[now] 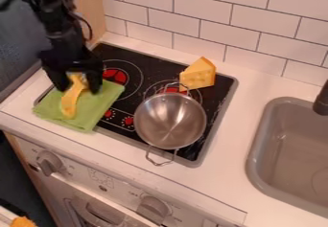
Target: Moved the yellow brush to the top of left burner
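At the stove, my gripper (78,81) stands wide open, gripping nothing, astride the upper end of the yellow brush (68,103), whose length slants down-left across the green cloth (102,99), beside the left burner (118,75).

The curved yellow brush (69,104) slants across a green cloth (106,98), near the round, red-centred left burner (118,76).

Glossy metal pot (169,121), matt cloth (106,104), smooth tiles (200,9).
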Controlling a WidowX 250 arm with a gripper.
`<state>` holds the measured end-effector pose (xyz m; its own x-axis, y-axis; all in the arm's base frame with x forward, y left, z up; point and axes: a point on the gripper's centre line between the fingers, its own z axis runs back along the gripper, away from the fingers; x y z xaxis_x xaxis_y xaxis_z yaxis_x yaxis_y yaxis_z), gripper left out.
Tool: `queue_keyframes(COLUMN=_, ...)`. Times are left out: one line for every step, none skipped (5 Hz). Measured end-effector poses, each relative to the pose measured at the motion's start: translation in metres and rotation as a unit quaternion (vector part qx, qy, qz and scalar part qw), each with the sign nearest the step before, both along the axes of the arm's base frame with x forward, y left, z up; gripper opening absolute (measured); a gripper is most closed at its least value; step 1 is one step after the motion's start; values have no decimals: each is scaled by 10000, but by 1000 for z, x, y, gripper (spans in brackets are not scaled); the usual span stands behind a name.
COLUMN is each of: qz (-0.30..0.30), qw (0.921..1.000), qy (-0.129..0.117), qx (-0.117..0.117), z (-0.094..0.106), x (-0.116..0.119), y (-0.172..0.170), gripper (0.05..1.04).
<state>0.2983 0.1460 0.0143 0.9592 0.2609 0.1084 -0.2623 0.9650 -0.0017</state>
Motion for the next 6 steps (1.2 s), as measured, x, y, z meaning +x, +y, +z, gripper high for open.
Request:
queue_keyframes(qz=-29, qw=10000, qy=-13, qx=40, z=0, x=2, y=-2, gripper=924)
queue_keyframes(qz=-94, qw=9999, qy=-70, qx=66, z=4, x=-2, y=-4, gripper=656)
queue_keyframes(qz=-158, qw=9993, qy=-298, qx=163, z=23, x=-4, y=-7, gripper=561)
queue_keyframes(qz=-128, qw=9991, qy=-378, qx=122, z=43, x=-6, y=-13, gripper=561)
queue_keyframes(qz=-42, qw=9991, qy=-401, qx=86, z=50, x=-2, y=-12, gripper=561)
queue_keyframes(qz=120, qw=9998, qy=-172, qx=8, z=48, x=13, y=-12, gripper=561)
